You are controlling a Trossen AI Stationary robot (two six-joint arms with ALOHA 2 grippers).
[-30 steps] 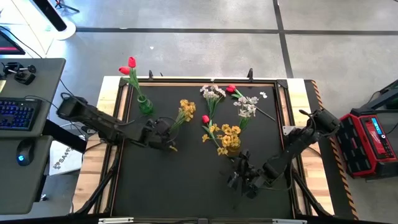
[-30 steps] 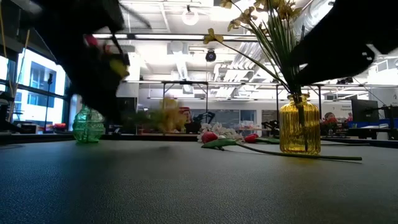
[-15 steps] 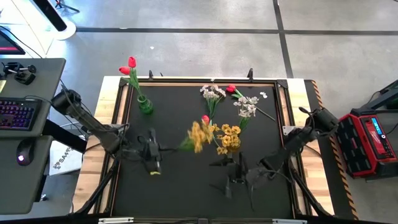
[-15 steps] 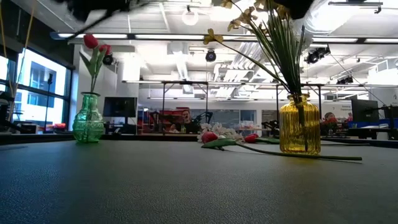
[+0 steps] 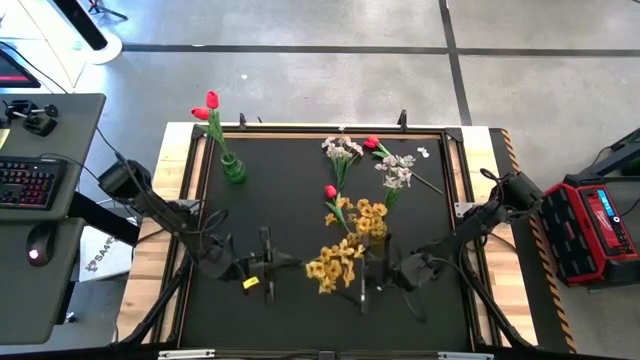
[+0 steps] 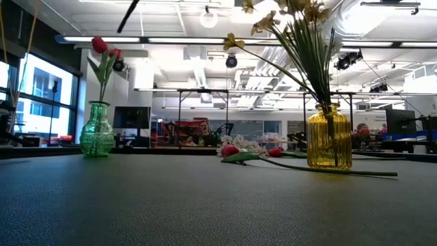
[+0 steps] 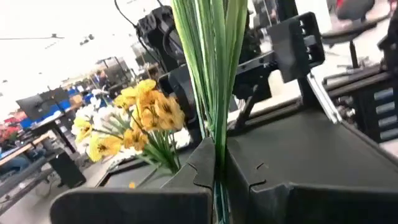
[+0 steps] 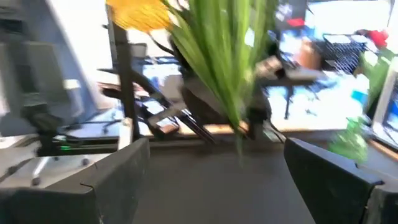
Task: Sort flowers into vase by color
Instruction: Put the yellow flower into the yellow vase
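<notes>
My left gripper point(image 5: 277, 262) is shut on a yellow blossom spray point(image 5: 334, 264) and holds it above the near middle of the table. My right gripper point(image 5: 363, 272) stands open, level with the spray's blossoms and just right of them; its wrist view shows the green stems point(image 8: 222, 59) ahead of its spread fingers. A yellow vase point(image 5: 373, 232) with yellow flowers stands behind. A green vase point(image 5: 233, 168) at the far left holds red tulips point(image 5: 208, 104). Whitish sprays point(image 5: 397, 169) and a loose red tulip point(image 5: 371, 144) lie at the far middle. My left gripper pinches the spray's bundle of green stems point(image 7: 218, 163) between its two fingers, near the stems' lower end. The fingers come level from the table's left, and the spray runs on ahead of them toward the right. The spray is lifted clear of the table.
A raised frame point(image 5: 470, 170) runs round the black mat. Another red tulip point(image 5: 330, 191) lies left of the yellow vase. The near left part of the mat point(image 5: 225, 310) is bare.
My left gripper has lifted the yellow spray off the table and carried it toward the near edge and the right, turning from pointing down to level. My right gripper has risen and tipped up level, staying open and facing the spray.
</notes>
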